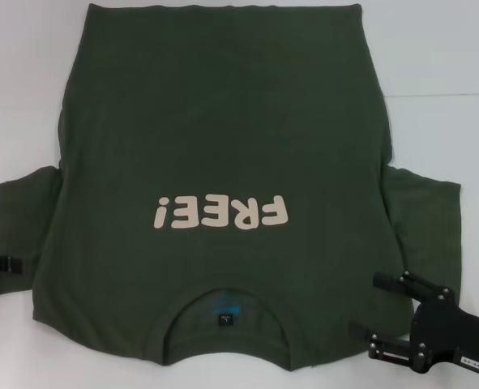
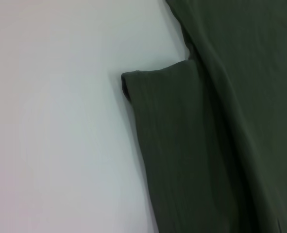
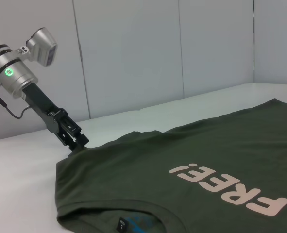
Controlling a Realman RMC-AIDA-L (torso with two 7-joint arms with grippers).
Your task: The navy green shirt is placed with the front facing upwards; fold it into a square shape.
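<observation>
The navy green shirt (image 1: 223,138) lies flat on the white table, front up, its cream "FREE!" lettering (image 1: 220,212) upside down to me and the collar (image 1: 225,312) at my near side. My left gripper (image 1: 2,264) sits at the outer edge of the left sleeve (image 2: 172,145) and is open at the sleeve hem; the right wrist view shows the left gripper (image 3: 79,142) touching that hem. My right gripper (image 1: 365,304) is open at the near right shoulder, both fingertips over the shirt, below the right sleeve (image 1: 424,215).
The white table (image 1: 450,49) shows bare around the shirt, widest at the far left and far right. A pale panelled wall (image 3: 133,53) stands beyond the table's left side. The shirt's hem (image 1: 223,10) reaches close to the far edge of my view.
</observation>
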